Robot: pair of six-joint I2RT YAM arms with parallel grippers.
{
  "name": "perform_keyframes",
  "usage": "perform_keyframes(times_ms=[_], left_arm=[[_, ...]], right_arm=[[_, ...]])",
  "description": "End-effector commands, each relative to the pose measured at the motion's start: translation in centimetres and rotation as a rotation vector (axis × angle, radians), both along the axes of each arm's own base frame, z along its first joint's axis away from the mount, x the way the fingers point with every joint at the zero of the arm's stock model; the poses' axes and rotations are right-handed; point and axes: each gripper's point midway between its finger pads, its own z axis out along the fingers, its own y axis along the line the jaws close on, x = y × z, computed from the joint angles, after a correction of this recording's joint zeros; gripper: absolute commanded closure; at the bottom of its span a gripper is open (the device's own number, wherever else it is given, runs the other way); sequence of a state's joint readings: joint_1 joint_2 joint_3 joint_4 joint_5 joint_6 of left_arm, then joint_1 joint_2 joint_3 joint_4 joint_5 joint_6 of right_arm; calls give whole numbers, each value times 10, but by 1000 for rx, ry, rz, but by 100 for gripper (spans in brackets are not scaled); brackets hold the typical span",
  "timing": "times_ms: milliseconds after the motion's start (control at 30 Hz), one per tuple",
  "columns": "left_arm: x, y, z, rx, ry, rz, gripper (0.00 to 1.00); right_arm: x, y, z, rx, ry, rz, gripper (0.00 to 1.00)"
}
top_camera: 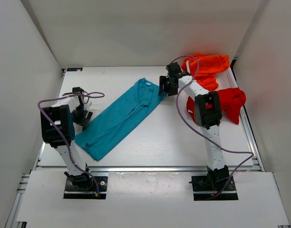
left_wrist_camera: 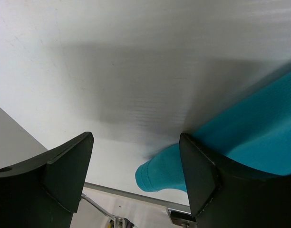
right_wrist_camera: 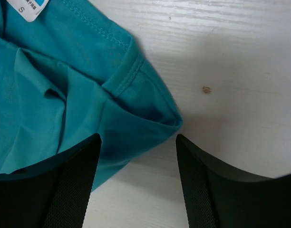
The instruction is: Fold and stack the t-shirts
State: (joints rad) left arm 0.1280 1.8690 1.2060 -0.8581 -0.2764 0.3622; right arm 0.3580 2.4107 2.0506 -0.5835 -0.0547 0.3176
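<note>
The teal-blue t-shirt (top_camera: 119, 118) lies folded lengthwise in a long diagonal strip across the table's middle. My left gripper (top_camera: 85, 115) is open and low at its near-left corner; the left wrist view shows a teal corner (left_wrist_camera: 162, 173) between the fingers (left_wrist_camera: 202, 175). My right gripper (top_camera: 163, 87) is open at the shirt's far collar end; the right wrist view shows the teal shoulder fold (right_wrist_camera: 136, 114) and a size tag (right_wrist_camera: 29, 8). The orange t-shirt (top_camera: 209, 66) lies bunched at the back right. The red t-shirt (top_camera: 228, 102) lies bunched below it, partly behind the right arm.
The table (top_camera: 169, 137) is white, with white walls on three sides. A metal rail (top_camera: 145, 167) runs along its near edge, ahead of the arm bases.
</note>
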Motion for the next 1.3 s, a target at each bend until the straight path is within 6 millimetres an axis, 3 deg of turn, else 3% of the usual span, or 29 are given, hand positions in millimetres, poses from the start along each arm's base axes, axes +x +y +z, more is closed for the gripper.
perform_keyframes(times_ms=[0, 133, 233, 267, 300, 433, 500, 533, 567, 633, 667, 800, 867, 933, 967, 1033, 1100, 1167, 1200, 1267], left_arm=[[1, -2, 3, -12, -14, -17, 17], [-3, -9, 1, -42, 10, -18, 19], [-7, -11, 4, -47, 21, -34, 18], [-6, -13, 5, -53, 19, -44, 17], [-9, -15, 8, -59, 27, -52, 16], [-1, -38, 23, -163, 7, -86, 11], [2, -47, 29, -203, 3, -102, 7], [5, -50, 32, -216, -7, -101, 7], [2, -54, 29, -238, 9, -103, 7], [-3, -51, 24, -247, 44, -79, 7], [-1, -55, 24, -255, 45, -75, 8], [-8, -63, 19, -300, 80, -54, 9], [-9, -68, 21, -310, 72, -60, 9], [-7, -76, 25, -306, 48, -93, 9], [-10, -78, 23, -298, 48, -99, 9], [-4, -87, 32, -296, -11, -118, 9], [-5, -92, 39, -333, -62, -76, 10], [-14, -89, 44, -387, -90, -9, 9], [-19, -92, 47, -428, -101, 12, 9], [-31, -74, 51, -468, -126, 109, 10]], right_arm=[[-5, -4, 21, 25, 3, -38, 30], [-14, 11, 7, 86, 53, -19, 40], [-12, 21, -2, 142, 78, -4, 74], [-3, 25, -4, 165, 68, 0, 93], [9, 27, -7, 159, 35, 24, 100], [69, 40, 13, 248, -160, 77, 100], [114, 55, 65, 314, -388, 124, 100], [119, 68, 85, 304, -463, 153, 97], [129, 72, 114, 273, -576, 181, 73], [137, 61, 158, 215, -689, 183, 1], [134, 55, 157, 189, -671, 179, 1], [114, 11, 185, 98, -597, 78, 1], [97, 0, 217, 57, -619, 67, 0], [74, -18, 272, -12, -697, 42, 1], [70, -26, 287, -37, -724, 17, 1], [34, -40, 348, -33, -806, -16, 1], [3, -52, 371, -72, -834, -28, 1], [-34, -51, 370, -138, -831, -8, 1], [-51, -57, 351, -213, -797, 9, 1], [-93, -24, 320, -229, -741, 115, 0]])
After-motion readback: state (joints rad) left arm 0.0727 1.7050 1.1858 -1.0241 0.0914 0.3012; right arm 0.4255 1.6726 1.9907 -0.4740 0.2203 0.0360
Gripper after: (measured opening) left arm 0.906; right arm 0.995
